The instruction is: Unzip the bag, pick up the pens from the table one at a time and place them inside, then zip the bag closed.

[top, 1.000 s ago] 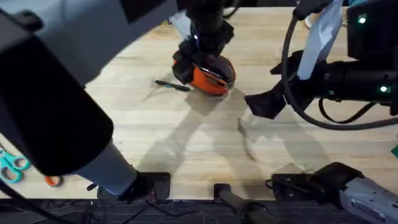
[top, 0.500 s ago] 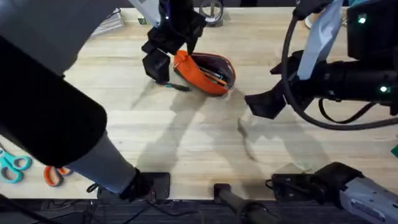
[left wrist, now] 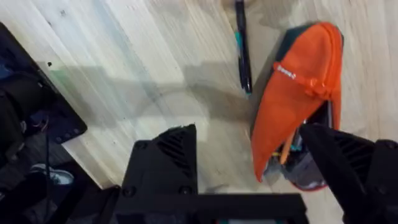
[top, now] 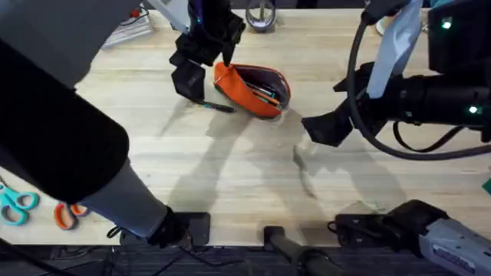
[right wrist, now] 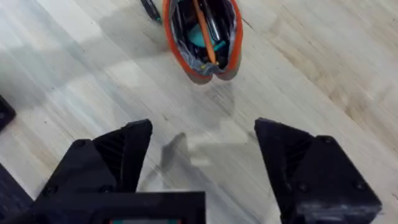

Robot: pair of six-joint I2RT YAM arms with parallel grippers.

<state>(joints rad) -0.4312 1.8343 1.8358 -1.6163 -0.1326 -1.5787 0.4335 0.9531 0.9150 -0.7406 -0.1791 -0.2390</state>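
The orange bag [top: 249, 90] lies unzipped at the table's [top: 230, 169] far middle, and its mouth [right wrist: 203, 34] faces my right wrist camera. An orange pen [right wrist: 203, 25] sits inside it among dark and teal items. A black pen [top: 213, 106] rests on the wood just left of the bag [left wrist: 297, 93] and shows again as the black pen [left wrist: 242, 46] in the left wrist view. My left gripper [top: 201, 70] hangs open above the bag's left end, holding nothing. My right gripper [top: 326, 126] is open to the right of the bag, also holding nothing.
Teal-handled scissors [top: 15, 203] and orange-handled scissors [top: 65, 217] lie at the near left edge. A metal object [top: 261, 15] stands at the far edge behind the bag. Bare wood stretches between the bag and the arm bases.
My left gripper has moved left, from over the bag's middle to its left end, uncovering the open bag. The right arm has not moved.
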